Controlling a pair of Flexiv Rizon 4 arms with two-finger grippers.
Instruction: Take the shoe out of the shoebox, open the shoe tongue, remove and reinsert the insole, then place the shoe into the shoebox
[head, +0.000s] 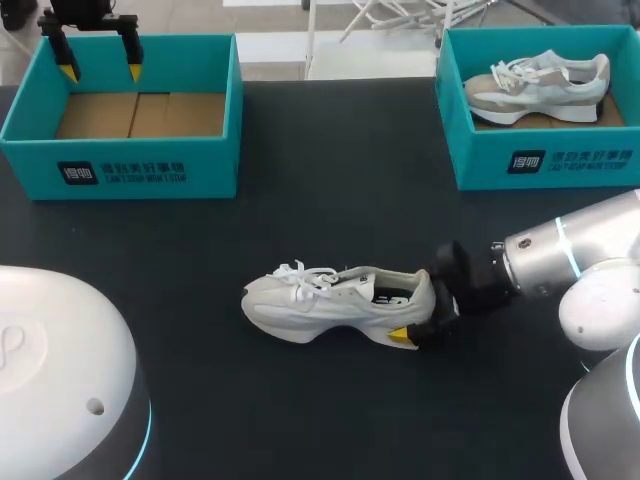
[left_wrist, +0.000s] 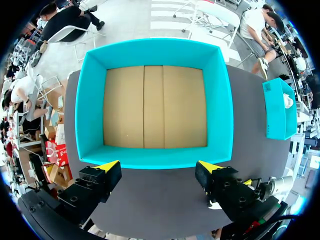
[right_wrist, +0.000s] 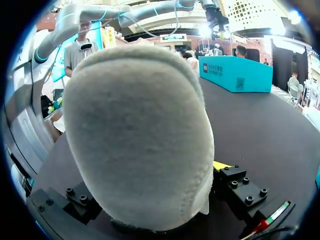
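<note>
Shoe (head: 335, 300) is lying upright on its sole near the middle of the dark desk (head: 330, 200), out of its box, with the right arm (head: 560, 250) reaching in from the side. Right jaws are pinching the heel (right_wrist: 135, 135) from both sides, one yellow tip (head: 400, 335) showing on the near flank.

The tongue-opening step appears to be next. To do it well, the right jaws should be holding the heel flat and steady while the other arm is coming across to the laces. It should be lifting the tongue up and toward the toe, not dragging the whole shoe. The laces look loosely tied, so a gentle pull may be enough to bare the insole.

The shoe's long axis is running across the desk, roughly level with its near edge. The toe is pointing to the robot's left, the heel to its right, and the opening is facing up.

Left jaws are hanging spread wide over the near wall of the empty left box (head: 120, 170). A second shoe (head: 540, 88) is sitting in the right box (head: 540, 160).
</note>
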